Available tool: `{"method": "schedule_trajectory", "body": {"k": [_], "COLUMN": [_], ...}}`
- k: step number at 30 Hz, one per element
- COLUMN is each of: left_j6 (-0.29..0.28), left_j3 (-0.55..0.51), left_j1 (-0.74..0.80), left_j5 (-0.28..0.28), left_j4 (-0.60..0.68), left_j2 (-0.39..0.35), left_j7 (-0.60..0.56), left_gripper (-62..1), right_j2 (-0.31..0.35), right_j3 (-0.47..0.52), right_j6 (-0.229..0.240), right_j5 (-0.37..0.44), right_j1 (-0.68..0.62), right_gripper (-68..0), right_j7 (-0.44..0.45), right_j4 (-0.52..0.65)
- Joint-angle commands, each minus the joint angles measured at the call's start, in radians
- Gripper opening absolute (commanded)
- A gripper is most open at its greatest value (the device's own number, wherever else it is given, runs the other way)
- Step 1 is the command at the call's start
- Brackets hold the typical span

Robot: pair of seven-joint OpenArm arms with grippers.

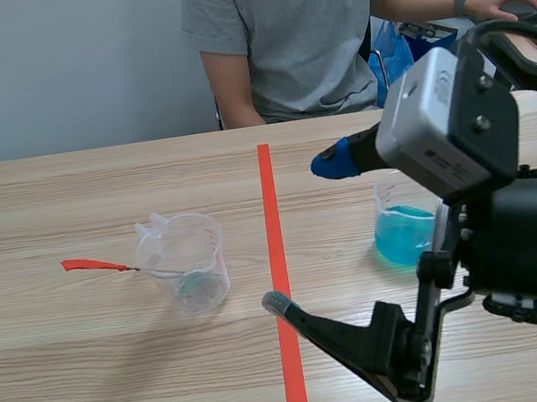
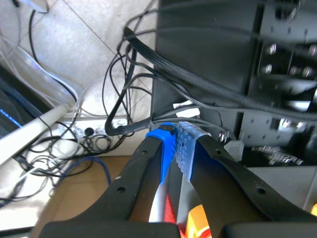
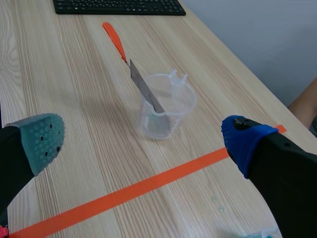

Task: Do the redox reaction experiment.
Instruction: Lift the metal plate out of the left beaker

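The left claw point(image 2: 176, 144) is pinched closed on nothing, facing cables. The right claw point(image 1: 302, 234) gapes wide, and its arm half hides the cup of blue liquid point(image 1: 402, 234). Left of that cup, a clear cup point(image 1: 189, 263) stands upright on the bench point(image 1: 91, 369) with an orange-handled blade point(image 3: 142, 88) leaning inside.

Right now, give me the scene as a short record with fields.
clear beaker: upright, left of tape line, orange-handled blade leaning in it
blue-liquid beaker: upright, right of tape line
right gripper: open, raised, facing clear beaker
left gripper: shut on nothing, pointed at cables
person: seated across, far side
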Motion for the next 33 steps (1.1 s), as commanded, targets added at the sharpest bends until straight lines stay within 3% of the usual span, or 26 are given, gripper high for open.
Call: {"method": "schedule_trajectory", "body": {"k": [1, 4, 9, 15, 21, 33], "left_j6": [0.027, 0.082, 0.122, 0.133, 0.133, 0.133], "left_j3": [0.013, 0.048, 0.090, 0.093, 0.093, 0.093], "left_j1": [-0.004, -0.027, -0.045, -0.045, -0.045, -0.045], "left_j5": [0.035, 0.097, 0.154, 0.154, 0.154, 0.154], "left_j4": [0.016, 0.003, -0.019, -0.019, -0.019, -0.019], "left_j2": [0.001, -0.002, -0.024, -0.029, -0.029, -0.029], "left_j7": [-0.027, -0.043, -0.056, -0.057, -0.057, -0.076], "left_gripper": [-58.6, -58.6, -58.6, -58.6, -58.6, -58.6], "right_j2": [0.004, 0.004, -0.008, -0.073, -0.159, -0.343], "right_j3": [-0.016, -0.082, -0.202, -0.341, -0.433, -0.570], "right_j6": [-0.013, -0.060, -0.125, -0.217, -0.272, -0.333], "right_j5": [-0.019, -0.086, -0.198, -0.270, -0.314, -0.366], "right_j1": [0.040, 0.080, 0.137, 0.187, 0.235, 0.367], "right_gripper": [0.4, 0.4, 0.4, 0.4, 0.4, 0.4], "right_j7": [0.022, 0.026, 0.041, 0.021, -0.013, -0.009], "right_j4": [0.024, 0.024, 0.023, 0.023, -0.043, -0.284]}}
